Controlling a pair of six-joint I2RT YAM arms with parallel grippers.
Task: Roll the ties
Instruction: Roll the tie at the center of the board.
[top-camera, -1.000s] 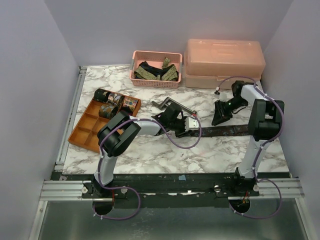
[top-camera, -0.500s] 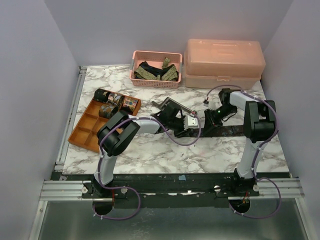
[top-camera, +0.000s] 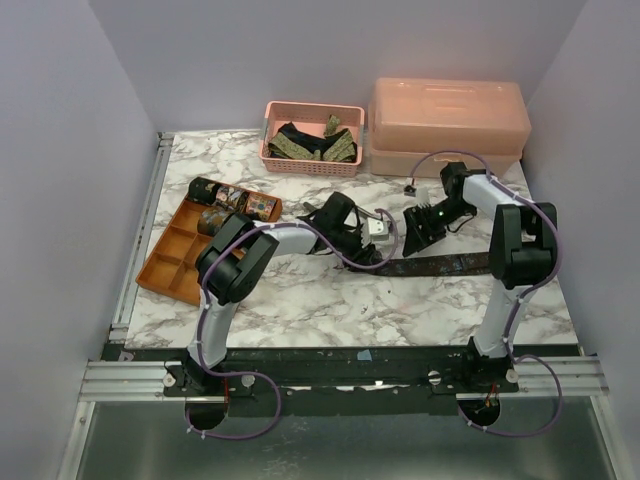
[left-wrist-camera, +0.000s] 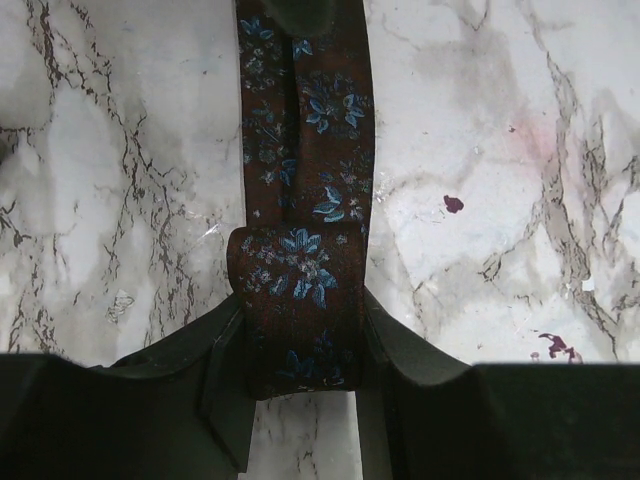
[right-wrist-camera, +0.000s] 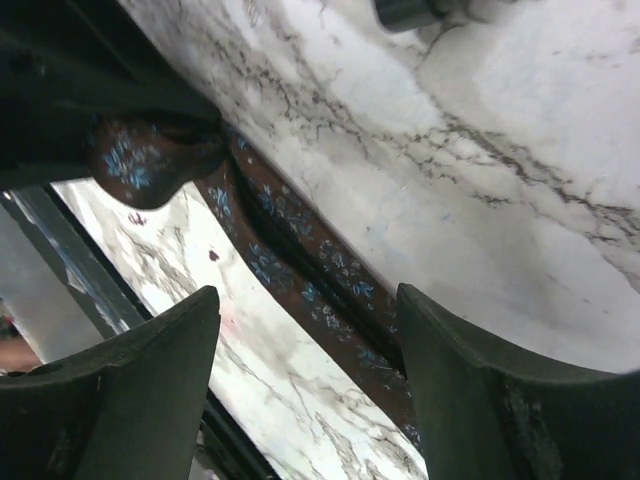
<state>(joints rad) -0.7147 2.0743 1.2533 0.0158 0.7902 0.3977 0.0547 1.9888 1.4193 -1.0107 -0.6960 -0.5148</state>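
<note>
Marble tabletop (top-camera: 300, 300), seen from above. A dark brown tie (left-wrist-camera: 310, 130) was laid flat from the centre toward the right edge, its coiled end clamped in the left claw (left-wrist-camera: 300, 350). The right claw (right-wrist-camera: 305, 300) was spread wide over the strip, holding nothing. Even rolling was judged to require the strip pressed flat and straight.

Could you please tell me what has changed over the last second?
The right gripper opened, releasing the dark brown tie, and edged left. The left gripper barely shifted, still clamped on the tie's rolled end. Tray, basket and box stayed put.
</note>
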